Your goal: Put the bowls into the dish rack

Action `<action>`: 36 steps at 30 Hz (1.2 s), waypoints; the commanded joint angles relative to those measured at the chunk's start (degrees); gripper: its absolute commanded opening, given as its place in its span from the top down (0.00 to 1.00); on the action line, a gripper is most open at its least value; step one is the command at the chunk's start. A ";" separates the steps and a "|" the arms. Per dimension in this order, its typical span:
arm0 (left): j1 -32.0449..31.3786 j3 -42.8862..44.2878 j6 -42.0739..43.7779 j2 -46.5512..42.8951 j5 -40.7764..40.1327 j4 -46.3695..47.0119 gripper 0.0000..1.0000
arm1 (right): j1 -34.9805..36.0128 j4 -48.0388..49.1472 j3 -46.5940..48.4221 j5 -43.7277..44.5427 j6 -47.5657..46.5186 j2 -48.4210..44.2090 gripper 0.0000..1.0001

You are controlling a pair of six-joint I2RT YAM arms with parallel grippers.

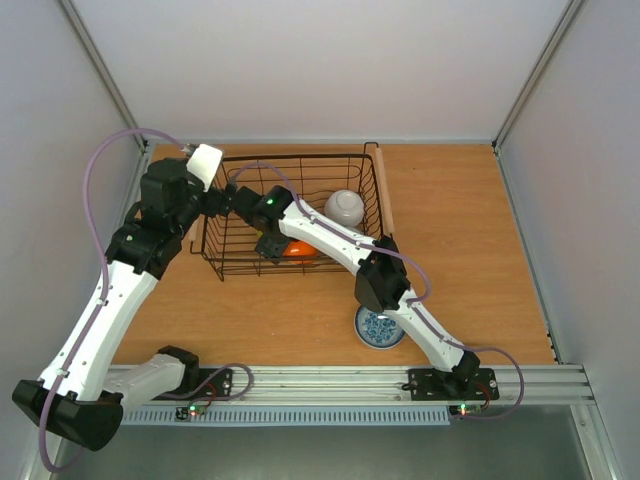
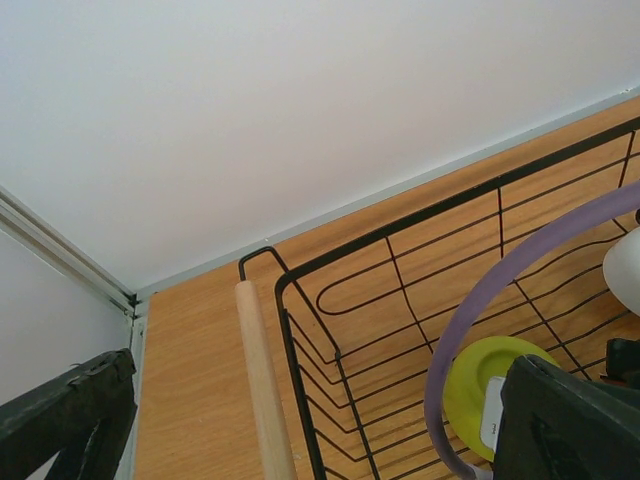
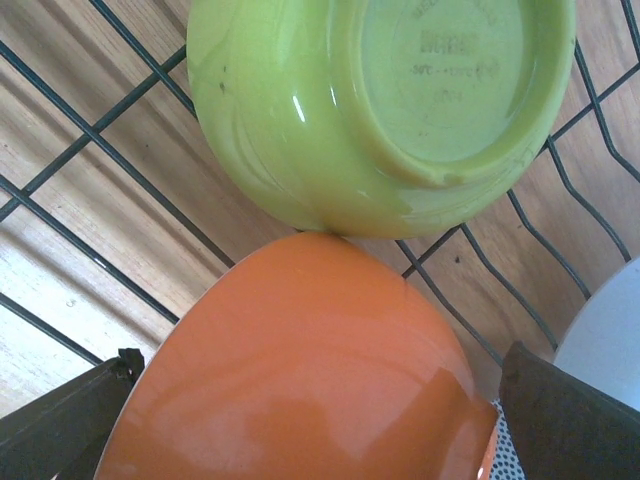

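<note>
The black wire dish rack [image 1: 368, 170] stands mid-table; in the left wrist view its corner [image 2: 300, 275] and a wooden handle [image 2: 262, 385] show. Inside lie an orange bowl [image 1: 299, 250], a white bowl [image 1: 344, 207] and a yellow-green bowl [image 2: 478, 375]. A white bowl with blue pattern [image 1: 378, 329] sits on the table, partly under the right arm. My right gripper [image 3: 315, 440] is open inside the rack, its fingers wide on either side of the upturned orange bowl [image 3: 300, 380], which touches the upturned yellow-green bowl [image 3: 390, 110]. A speckled rim [image 3: 497, 458] peeks out beside it. My left gripper [image 2: 320, 445] hangs open over the rack's left end.
The rack's right wooden handle [image 1: 384, 195] lies along its right end. A purple cable [image 2: 500, 290] of the right arm arcs across the left wrist view. White walls enclose the table [image 1: 470, 250] at the back and sides.
</note>
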 commanded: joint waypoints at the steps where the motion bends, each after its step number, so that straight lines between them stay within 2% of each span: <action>1: 0.56 1.77 0.54 -0.95 -0.97 2.65 0.01 | 1.51 -1.03 1.78 -1.58 -0.72 2.00 0.01; 26: 0.83 2.64 0.58 -1.23 -1.31 1.81 0.01 | 1.73 -0.27 5.77 -1.17 -0.37 1.72 0.01; 32: 0.86 2.89 0.51 -1.29 -1.11 1.54 0.01 | 1.79 1.22 5.52 -0.91 -0.07 0.84 0.01; 36: 0.87 2.84 0.24 -1.29 -0.39 1.19 0.01 | 1.73 4.43 2.01 2.61 0.63 -1.13 0.01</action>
